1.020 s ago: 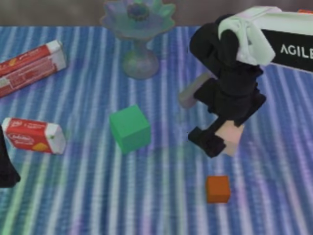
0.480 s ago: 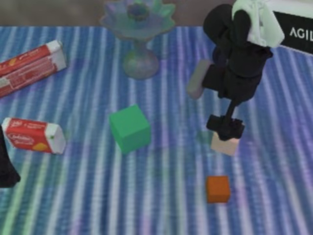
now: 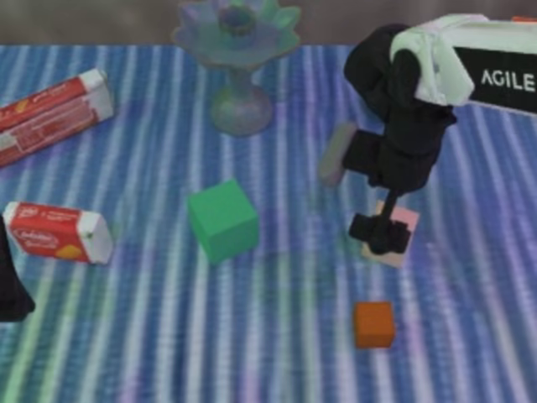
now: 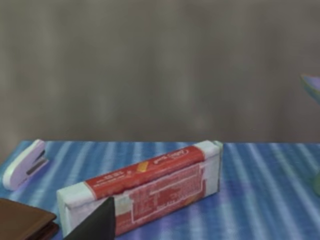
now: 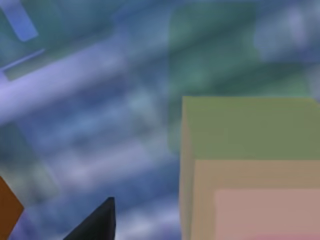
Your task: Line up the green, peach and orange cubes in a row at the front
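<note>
Over the peach cube (image 3: pixel 401 220), right pincer (image 3: pixel 381 232) now lower, seemingly narrow, grip unclear.

My right arm reaches in from two o'clock, its black wrist bent steeply downward toward the centre-right. The right pincer (image 3: pixel 382 232) hangs low, fingers pointing down; whether they are parted or closed cannot be made out. My left pincer (image 3: pixel 10 290) sits parked at nine o'clock.
</note>
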You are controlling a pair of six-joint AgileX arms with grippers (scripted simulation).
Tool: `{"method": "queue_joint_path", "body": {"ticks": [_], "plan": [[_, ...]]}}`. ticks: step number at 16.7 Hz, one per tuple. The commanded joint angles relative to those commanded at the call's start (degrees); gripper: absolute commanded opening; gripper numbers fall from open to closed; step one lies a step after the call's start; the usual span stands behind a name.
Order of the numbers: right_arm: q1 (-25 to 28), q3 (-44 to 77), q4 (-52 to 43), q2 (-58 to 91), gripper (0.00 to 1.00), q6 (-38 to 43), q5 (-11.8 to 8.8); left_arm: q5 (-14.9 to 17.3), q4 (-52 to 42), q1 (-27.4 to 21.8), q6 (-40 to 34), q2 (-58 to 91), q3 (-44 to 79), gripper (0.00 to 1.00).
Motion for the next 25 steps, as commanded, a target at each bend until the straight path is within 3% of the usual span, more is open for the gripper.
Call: {"method": "queue_joint_path", "body": {"ticks": [4, 9, 22, 25], "plan": [[0.0, -4.9, 8.9, 3.9, 1.00, 0.0, 0.0, 0.0, 0.0, 0.0, 0.0, 0.0, 0.0, 1.00], [-0.1, -5.6, 10.1, 4.5, 1.00, -0.1, 0.0, 0.0, 0.0, 0.0, 0.0, 0.0, 0.0, 1.00], [-0.1, -5.6, 10.1, 4.5, 0.02, -0.1, 0.0, 0.0, 0.0, 0.0, 0.0, 0.0, 0.0, 1.00], [-0.1, -5.6, 10.1, 4.5, 0.00, -0.1, 0.0, 0.0, 0.0, 0.0, 0.0, 0.0, 0.0, 1.00]]}}
